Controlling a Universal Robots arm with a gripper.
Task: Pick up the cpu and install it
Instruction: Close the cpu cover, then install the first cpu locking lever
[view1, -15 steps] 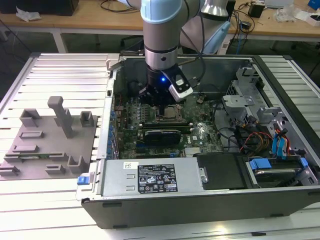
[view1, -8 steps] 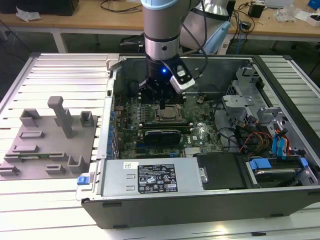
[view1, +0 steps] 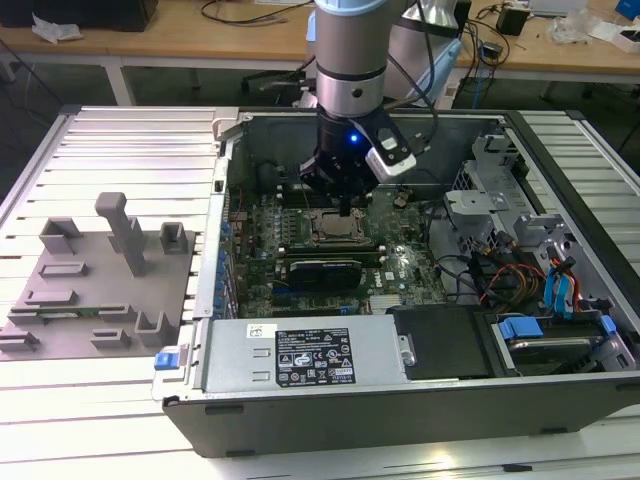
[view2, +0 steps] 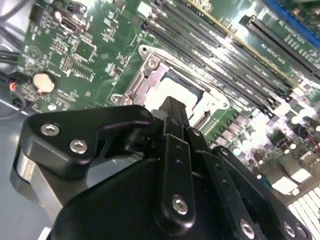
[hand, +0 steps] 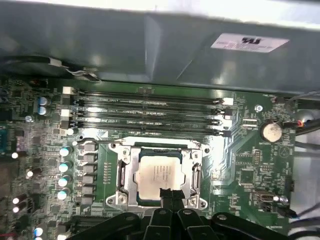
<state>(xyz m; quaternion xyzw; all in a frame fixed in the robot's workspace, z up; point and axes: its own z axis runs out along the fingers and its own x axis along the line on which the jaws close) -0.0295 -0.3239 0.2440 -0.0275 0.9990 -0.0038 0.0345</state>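
Observation:
The cpu (hand: 156, 175) is a silvery-white square lying flat inside the open socket frame (hand: 125, 172) on the green motherboard (hand: 240, 165). In the second wrist view the cpu (view2: 161, 94) shows as a pale patch just beyond the fingertip. My gripper (hand: 168, 194) hangs straight over the socket, its black fingers (hand: 164, 192) pressed together at the cpu's near edge, with nothing seen between them. In the exterior view the gripper (view1: 345, 207) reaches down into the open computer case, right above the socket (view1: 335, 230).
Memory slots (hand: 150, 112) run along both sides of the socket, and a coin battery (hand: 271, 131) sits beyond them. The case walls (view1: 230, 150) ring the board. A power supply (view1: 300, 355) lies at the case front, cables and blue-tabbed drive bays (view1: 560, 290) at the exterior view's right, grey fixture blocks (view1: 100, 290) at its left.

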